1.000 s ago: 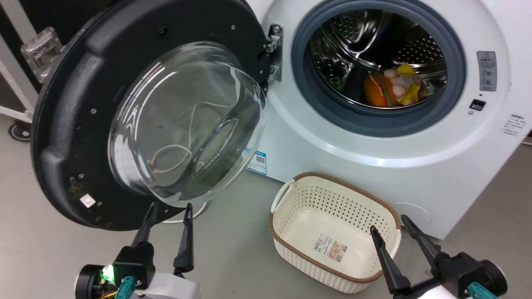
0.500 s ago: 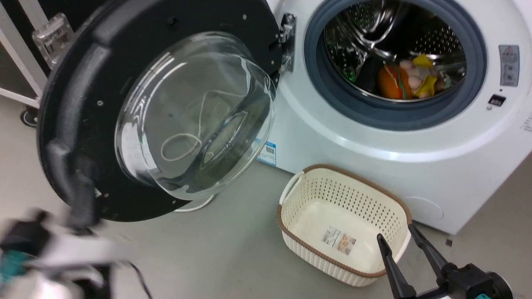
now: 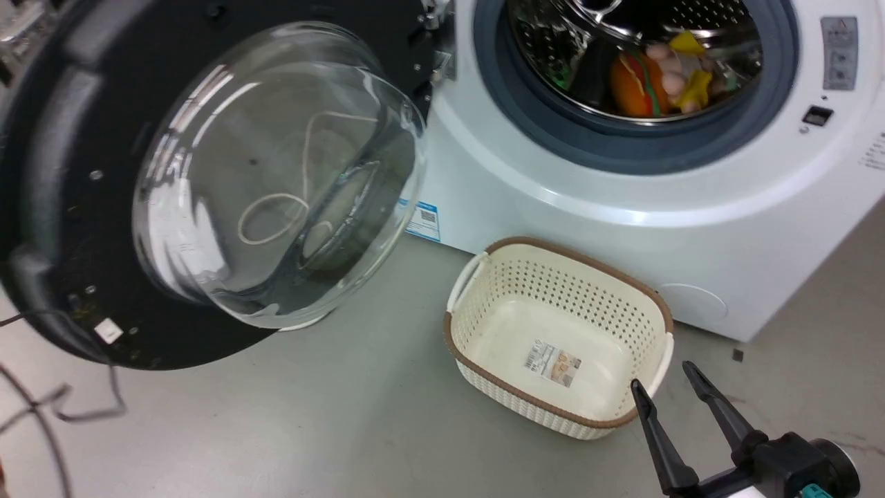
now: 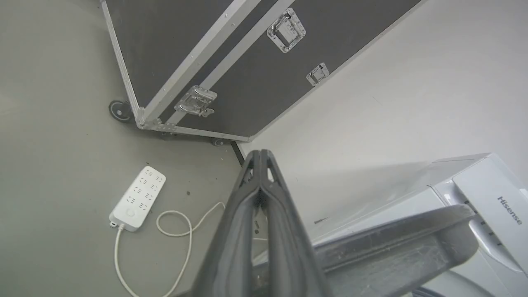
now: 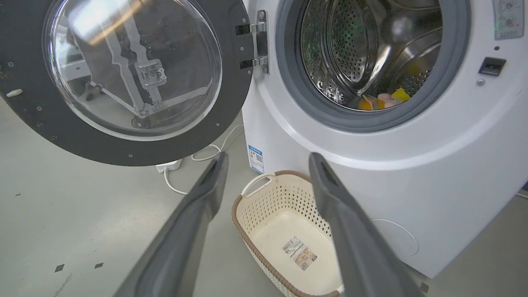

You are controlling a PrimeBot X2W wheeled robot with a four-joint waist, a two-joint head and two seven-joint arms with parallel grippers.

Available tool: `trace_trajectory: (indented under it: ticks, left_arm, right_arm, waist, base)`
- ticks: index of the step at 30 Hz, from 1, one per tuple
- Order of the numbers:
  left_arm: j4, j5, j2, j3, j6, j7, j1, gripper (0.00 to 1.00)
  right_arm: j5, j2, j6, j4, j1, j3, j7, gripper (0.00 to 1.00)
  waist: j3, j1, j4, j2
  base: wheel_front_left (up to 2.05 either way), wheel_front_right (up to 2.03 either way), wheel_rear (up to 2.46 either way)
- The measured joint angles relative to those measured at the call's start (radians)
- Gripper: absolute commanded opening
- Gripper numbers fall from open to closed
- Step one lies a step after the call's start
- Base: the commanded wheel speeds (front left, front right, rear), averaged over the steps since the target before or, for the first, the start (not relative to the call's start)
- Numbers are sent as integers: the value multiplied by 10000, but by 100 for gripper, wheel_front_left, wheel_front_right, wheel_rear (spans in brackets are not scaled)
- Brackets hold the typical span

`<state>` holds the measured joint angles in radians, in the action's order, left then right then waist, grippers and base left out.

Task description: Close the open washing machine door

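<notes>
Black washing machine door [image 3: 62, 173] still open; left gripper [image 4: 260, 156] now closed.

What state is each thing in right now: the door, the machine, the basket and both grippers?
washing machine door, open, swung wide.
washing machine, mouth uncovered, colourful items lying in its drum.
laundry basket, upright on the floor, empty.
left gripper, shut, holding nothing.
right gripper, open, holding nothing.
</notes>
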<state>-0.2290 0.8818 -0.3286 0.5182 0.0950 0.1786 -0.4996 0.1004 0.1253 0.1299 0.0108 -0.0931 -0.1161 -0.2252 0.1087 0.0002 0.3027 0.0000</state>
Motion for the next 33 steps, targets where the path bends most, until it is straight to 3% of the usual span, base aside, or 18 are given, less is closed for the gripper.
trace_trajectory:
  ticks: [5,10,18,26,33]
  left_arm:
    - [-1241,1747,-349,612,585,2027,-547,0]
    - [-1565,3010,-675,702,591,4146,-544,0]
    - [-660,4560,-477,447,430,6694,-81,0]
    - [963,5110,635,-533,499,8523,1580,0]
    - [2665,5208,2148,-1519,700,8769,2971,0]
  right_arm:
    - [96,111,0,-73,5,-42,-71,100]
    - [167,153,0,-130,8,-67,-188,100]
    - [224,92,0,-326,-15,-65,-280,100]
    - [190,-201,0,-495,-113,357,-320,100]
    - [-15,-349,0,-497,-194,828,-322,100]
  waist:
    - [154,0,-150,0]
    - [144,0,-165,0]
    - [-255,-2,-23,0]
    - [-1049,-3,-62,0]
    - [-1365,-3,-342,0]
  base:
    - [0,0,0]
    - [0,0,0]
    - [0,0,0]
    - [0,0,0]
    - [0,0,0]
